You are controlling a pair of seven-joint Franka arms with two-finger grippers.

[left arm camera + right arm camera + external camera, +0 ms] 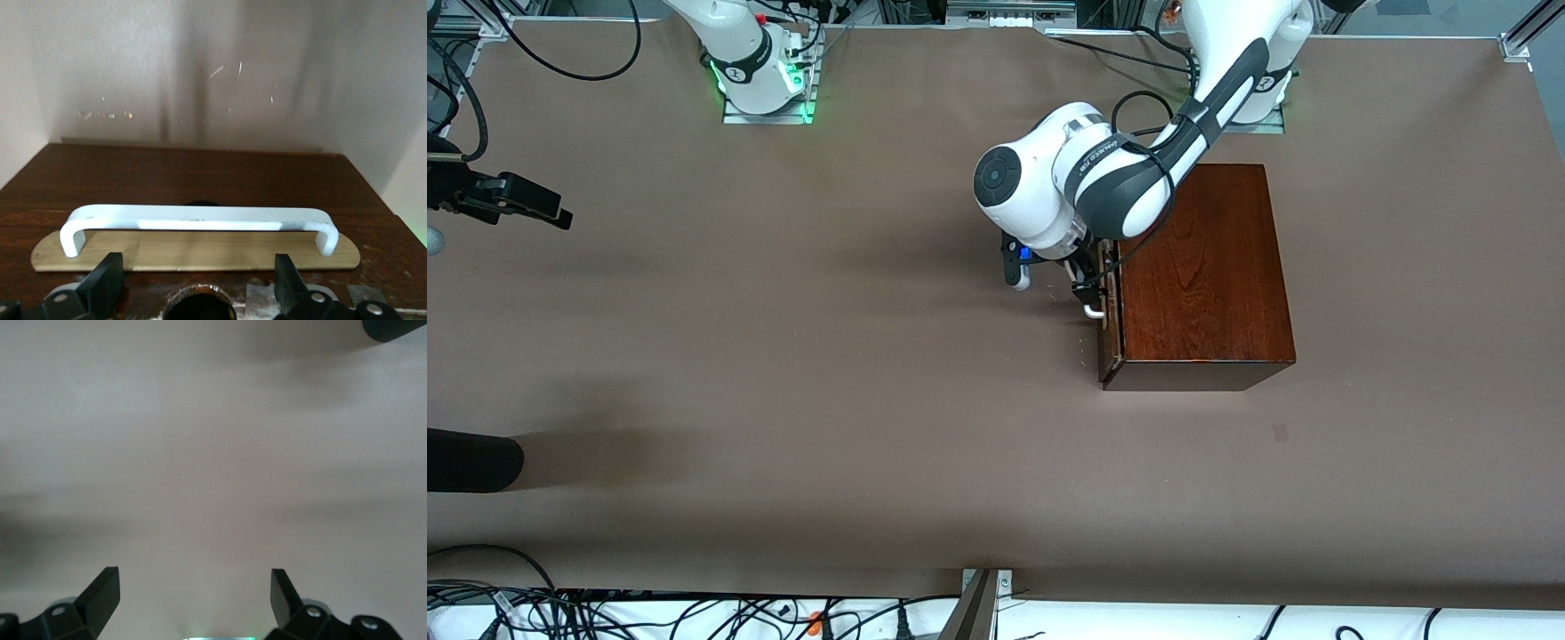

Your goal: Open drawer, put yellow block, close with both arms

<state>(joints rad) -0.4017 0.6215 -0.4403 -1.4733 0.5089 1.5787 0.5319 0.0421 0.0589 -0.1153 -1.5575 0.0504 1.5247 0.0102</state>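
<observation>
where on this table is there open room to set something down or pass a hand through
Bare brown table runs from the wooden box to the right arm's end, where the open right gripper waits, and along the front-camera edge. It is crowded at the drawer front: the open left gripper sits at its white handle.

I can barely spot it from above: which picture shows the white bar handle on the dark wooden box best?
The left wrist view: the white bar handle spans it, whole and close. The front view shows only its end under the left arm; the right wrist view shows none.

A robotics lab is showing here. Two white arms [1103, 169] are standing bolted to a brown-covered table [783, 373], cables [694, 613] trailing along its edge.
</observation>
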